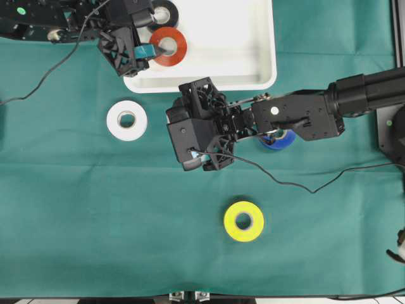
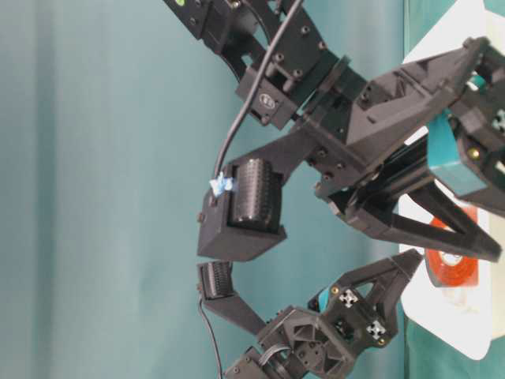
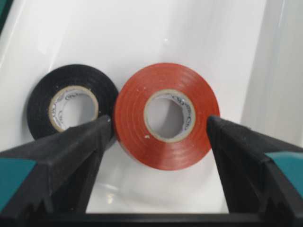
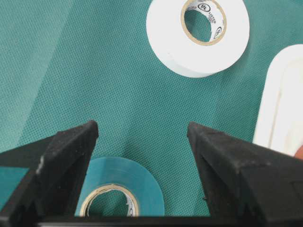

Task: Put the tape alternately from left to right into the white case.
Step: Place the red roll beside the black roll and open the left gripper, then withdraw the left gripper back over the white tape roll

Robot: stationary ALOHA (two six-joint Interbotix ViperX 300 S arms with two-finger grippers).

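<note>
The white case lies at the top middle. Inside it, the orange-red tape roll lies flat beside the black roll. My left gripper is open, with one jaw on either side of the orange-red roll. My right gripper is open low over the cloth. A teal roll lies under its left finger. The white roll and the yellow roll lie on the cloth. The blue roll is partly hidden under my right arm.
A green cloth covers the table. The case's rounded rim stands near my right gripper, and the white roll lies to the left of it. A black cable trails across the cloth.
</note>
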